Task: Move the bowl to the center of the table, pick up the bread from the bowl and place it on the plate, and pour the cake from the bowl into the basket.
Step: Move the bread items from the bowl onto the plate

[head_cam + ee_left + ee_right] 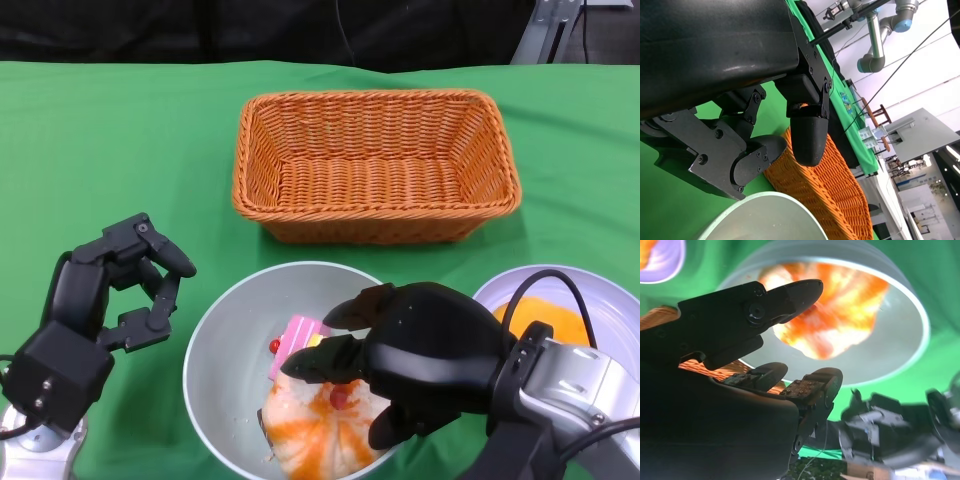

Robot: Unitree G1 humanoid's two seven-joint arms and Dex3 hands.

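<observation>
Fingers [330,362] of my right hand [415,365] reach in over the near right part of the bowl [225,345], spread above the bread [320,430]; whether they touch it or have any hold I cannot tell. From the right wrist view, one finger [790,295] points across the orange-streaked bread [840,310], others curl below it, and a gap shows between them. Left hand [110,290] hangs to the left of the bowl, just off its rim, fingers [150,325] curved and nearly shut, grasping nothing; the left wrist view shows the same, fingertips [807,137] nearly together, with the bowl rim [765,215] close by and not touched. Bowl: grey, sitting near centre on the green worktop [110,150], just near of the basket [375,165]. Bread lies in the bowl's near half, pale with orange streaks and a small red bit on top. Cake [295,340], a pink slab with a red dot beside it, sits just far of the bread, inside the bowl, partly hidden by my right fingers. Basket: orange wicker, rectangular, at the far centre. Plate [600,300]: at the near right, pale rim with an orange-yellow middle, mostly covered by my right forearm and its cable.
</observation>
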